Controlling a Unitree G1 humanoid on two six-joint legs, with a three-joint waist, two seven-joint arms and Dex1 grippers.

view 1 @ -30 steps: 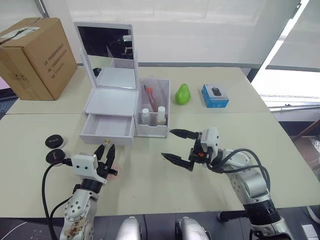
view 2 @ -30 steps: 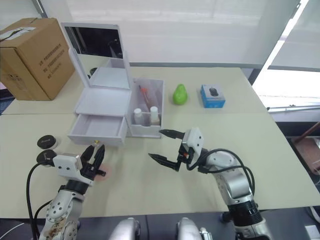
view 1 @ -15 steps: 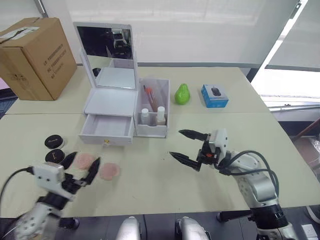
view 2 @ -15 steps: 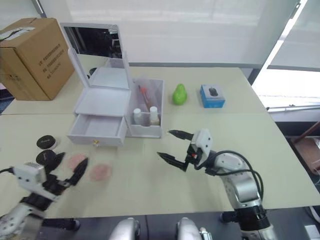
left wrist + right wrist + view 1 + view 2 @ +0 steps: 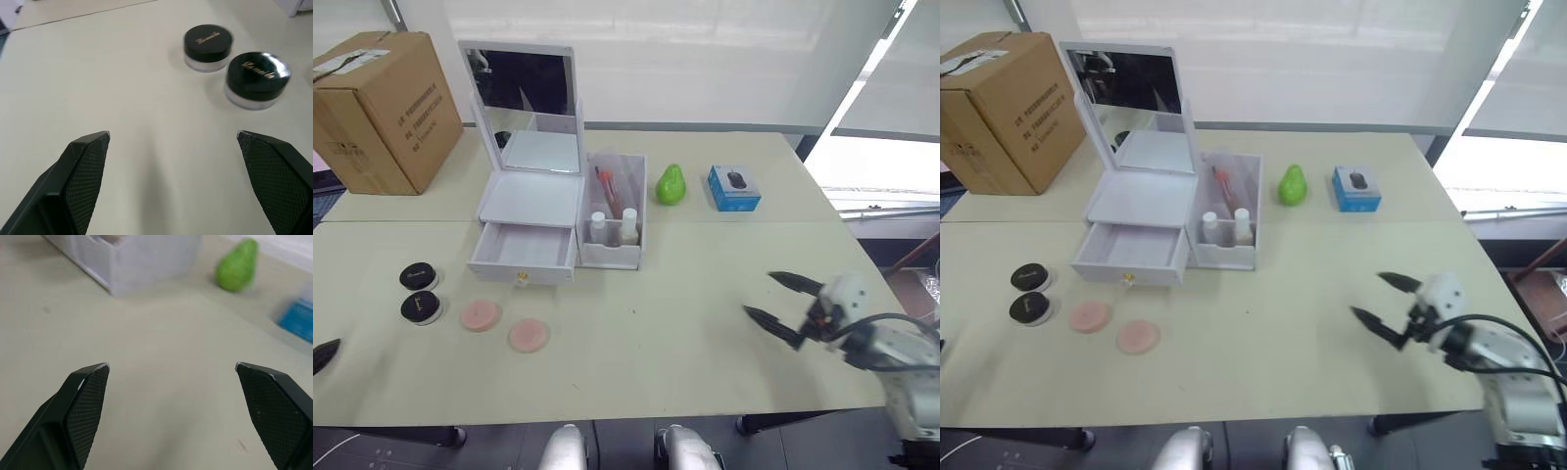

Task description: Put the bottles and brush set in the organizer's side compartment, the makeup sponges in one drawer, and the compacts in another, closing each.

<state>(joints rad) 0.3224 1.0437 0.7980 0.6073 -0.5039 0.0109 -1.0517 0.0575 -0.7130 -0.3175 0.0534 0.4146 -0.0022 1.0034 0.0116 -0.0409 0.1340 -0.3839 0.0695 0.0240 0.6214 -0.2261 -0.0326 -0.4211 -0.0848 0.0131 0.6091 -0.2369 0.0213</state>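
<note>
two grippers hang at the near edge of the table (image 5: 705, 372), both empty: the right gripper (image 5: 783, 304) sits low on the right with its fingers spread wide over bare tabletop, and the left gripper (image 5: 173, 142) is likewise spread open, aimed at the two compacts. just beyond lie two pink makeup sponges (image 5: 504, 325), flat on the table side by side and apart from each other, with the two black compacts (image 5: 419, 292) to their left, one behind the other and nearly touching. farther in, the white organizer (image 5: 529, 201) stands with its lower drawer (image 5: 526, 251) pulled open and seemingly empty, mirror lid raised. its clear side compartment (image 5: 617, 220) already holds two small bottles (image 5: 612, 227) and the brush set (image 5: 607, 186), so that part looks done. the sponge step appears to be in hand: the next move calls for the left gripper to reach to the nearer sponge, pinch it by its edge and carry it into the open drawer. behind are a green pear (image 5: 671, 184), a blue box (image 5: 734, 188) and a cardboard box (image 5: 382, 108).
</note>
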